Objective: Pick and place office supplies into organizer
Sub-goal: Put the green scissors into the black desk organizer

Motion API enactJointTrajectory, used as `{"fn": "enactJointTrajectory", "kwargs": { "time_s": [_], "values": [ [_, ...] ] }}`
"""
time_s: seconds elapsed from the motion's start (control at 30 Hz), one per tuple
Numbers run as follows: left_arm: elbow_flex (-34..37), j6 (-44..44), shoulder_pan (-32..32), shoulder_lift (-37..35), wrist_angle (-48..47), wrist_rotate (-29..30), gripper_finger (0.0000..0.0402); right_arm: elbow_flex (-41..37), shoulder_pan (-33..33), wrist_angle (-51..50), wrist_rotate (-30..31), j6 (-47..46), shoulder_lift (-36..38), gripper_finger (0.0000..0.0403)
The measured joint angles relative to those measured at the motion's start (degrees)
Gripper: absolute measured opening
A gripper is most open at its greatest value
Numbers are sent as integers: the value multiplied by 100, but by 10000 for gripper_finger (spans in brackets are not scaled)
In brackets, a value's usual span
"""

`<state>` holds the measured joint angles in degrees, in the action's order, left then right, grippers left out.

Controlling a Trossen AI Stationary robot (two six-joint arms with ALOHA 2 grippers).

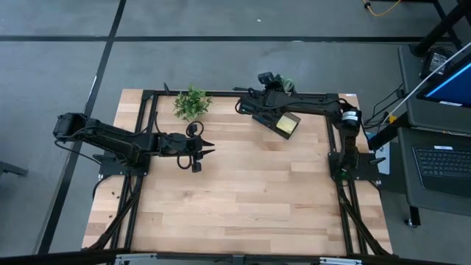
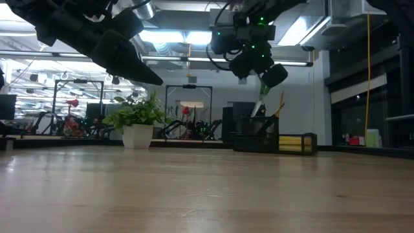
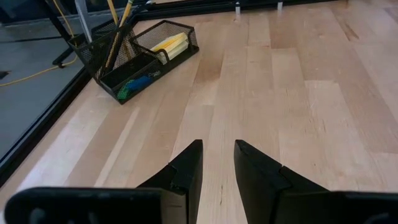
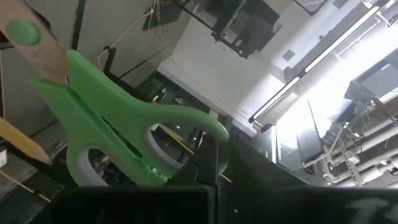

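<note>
The black mesh organizer (image 1: 274,118) stands at the table's far edge, right of centre. It holds a yellow sticky-note pad (image 3: 169,43), green and blue erasers (image 3: 137,84) in its low tray, and pencils (image 3: 118,31) upright in the taller compartment. My right gripper (image 2: 265,70) hangs just above the organizer (image 2: 255,134), shut on the green-handled scissors (image 4: 124,130). The blade end (image 2: 261,107) points down at the tall compartment; its tip is inside. My left gripper (image 3: 217,155) waits open and empty above the table's left half (image 1: 202,153). My right gripper holds the scissors by the green handle, at the end of one finger loop (image 4: 165,152); its own dark fingers (image 4: 208,158) cover the exact spot. The scissors hang roughly upright below the gripper, handle up (image 2: 263,88), blades down.
A green potted plant (image 1: 191,103) in a white pot (image 2: 137,134) stands at the far edge, left of the organizer. A black frame rail (image 1: 221,92) runs along that far edge. Bare wooden table (image 1: 257,199) spreads across the middle and near side.
</note>
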<state>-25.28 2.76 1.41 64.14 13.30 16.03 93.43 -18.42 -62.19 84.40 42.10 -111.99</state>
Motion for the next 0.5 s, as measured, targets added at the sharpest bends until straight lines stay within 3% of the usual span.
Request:
{"fn": "enactJointTrajectory", "kwargs": {
  "time_s": [0.5],
  "values": [
    [0,-2,0,0,-7,0,86,-2,-81,17,-442,-310,-12,22]
  ]
}}
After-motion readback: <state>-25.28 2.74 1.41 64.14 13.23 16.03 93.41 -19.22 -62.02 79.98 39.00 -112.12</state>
